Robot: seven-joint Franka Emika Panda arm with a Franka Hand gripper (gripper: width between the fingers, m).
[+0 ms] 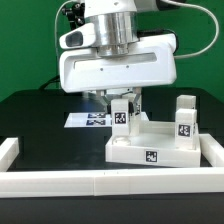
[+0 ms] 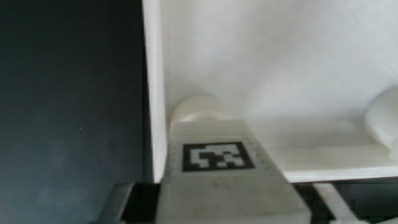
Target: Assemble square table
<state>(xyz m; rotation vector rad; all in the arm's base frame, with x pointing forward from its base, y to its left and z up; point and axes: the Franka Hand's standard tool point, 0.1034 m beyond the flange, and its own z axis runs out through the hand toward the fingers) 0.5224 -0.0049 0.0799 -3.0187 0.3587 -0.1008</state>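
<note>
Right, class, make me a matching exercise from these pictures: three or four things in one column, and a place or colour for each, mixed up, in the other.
Things:
1. Table top
2. Leg under the arm
3. Leg standing alone
4. Marker board
5. Table

Places or colours:
A. Black
B. Between the jaws
C. Flat, behind the table top
D. On the table top's corner, exterior view's right
E. White, lying in front with a tag on its side

Pairs: 1-E, 2-B, 3-D, 4-C, 5-A
</note>
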